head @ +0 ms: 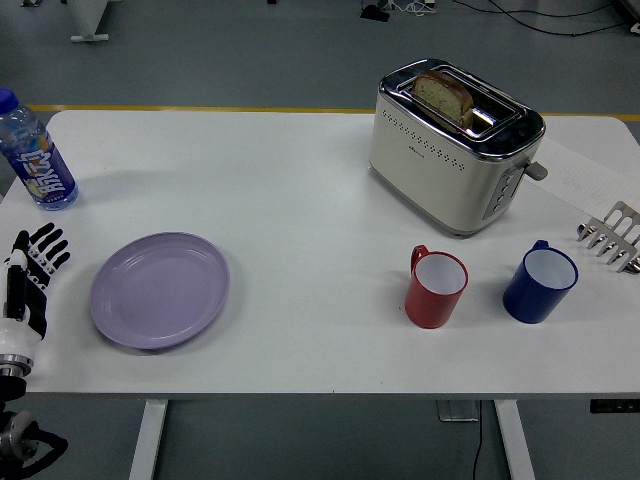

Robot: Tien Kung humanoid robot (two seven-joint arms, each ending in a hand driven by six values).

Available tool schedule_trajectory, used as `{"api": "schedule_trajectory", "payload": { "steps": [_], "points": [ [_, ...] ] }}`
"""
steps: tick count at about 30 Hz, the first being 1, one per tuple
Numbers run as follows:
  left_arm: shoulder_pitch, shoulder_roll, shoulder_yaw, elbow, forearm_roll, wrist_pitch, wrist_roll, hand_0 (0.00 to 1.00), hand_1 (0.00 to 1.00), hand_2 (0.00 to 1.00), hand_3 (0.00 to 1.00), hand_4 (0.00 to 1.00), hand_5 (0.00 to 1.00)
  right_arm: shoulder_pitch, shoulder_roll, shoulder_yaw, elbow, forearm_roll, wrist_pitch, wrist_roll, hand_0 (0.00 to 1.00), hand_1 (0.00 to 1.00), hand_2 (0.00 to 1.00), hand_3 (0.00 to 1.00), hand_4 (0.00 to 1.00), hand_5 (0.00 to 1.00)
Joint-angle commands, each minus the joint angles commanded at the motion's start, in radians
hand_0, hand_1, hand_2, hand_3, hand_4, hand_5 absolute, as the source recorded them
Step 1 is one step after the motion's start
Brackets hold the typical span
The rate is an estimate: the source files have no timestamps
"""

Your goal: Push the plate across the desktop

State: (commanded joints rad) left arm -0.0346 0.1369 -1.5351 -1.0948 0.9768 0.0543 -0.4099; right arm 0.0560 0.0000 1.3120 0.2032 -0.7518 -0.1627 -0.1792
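A lilac plate point(160, 289) lies flat on the white table point(300, 200) at the near left. My left hand point(33, 262) rests at the table's left edge, a short gap to the left of the plate, fingers straight and pointing away from me, holding nothing. It does not touch the plate. My right hand is out of view.
A water bottle point(34, 152) stands behind the left hand. A cream toaster point(455, 145) with a bread slice stands at the back right. A red mug point(436, 287) and a blue mug point(540, 283) stand at the near right. A metal rack point(612, 234) is at the right edge.
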Motion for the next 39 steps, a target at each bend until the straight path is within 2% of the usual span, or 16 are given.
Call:
{"api": "schedule_trajectory", "payload": {
  "steps": [4,15,31,39],
  "points": [
    [-0.003,-0.006,0.009,0.001,-0.006,0.001,-0.003,0.833,0.850,0.862,0.821,0.579,0.998,0.000,0.000,-0.001,0.000,-0.003,0.001,-0.001,0.697,0.662,0.770,0.748,0.485,0.477],
    [-0.011,-0.067,0.014,0.006,-0.018,0.003,-0.010,0.833,0.851,0.863,0.823,0.576,0.998,0.001,0.000,-0.005,0.000,-0.006,0.005,0.000,0.697,0.661,0.768,0.748,0.485,0.477],
    [-0.006,-0.089,0.057,-0.005,-0.029,0.004,-0.010,0.835,0.853,0.868,0.810,0.532,0.998,-0.004,0.000,0.002,0.001,-0.021,0.006,-0.002,0.697,0.659,0.767,0.748,0.487,0.479],
    [-0.007,-0.113,0.070,-0.011,-0.042,0.007,-0.017,0.835,0.853,0.868,0.809,0.530,0.998,-0.006,0.000,0.007,0.003,-0.032,0.006,-0.007,0.698,0.659,0.767,0.747,0.487,0.479]
  ]
}}
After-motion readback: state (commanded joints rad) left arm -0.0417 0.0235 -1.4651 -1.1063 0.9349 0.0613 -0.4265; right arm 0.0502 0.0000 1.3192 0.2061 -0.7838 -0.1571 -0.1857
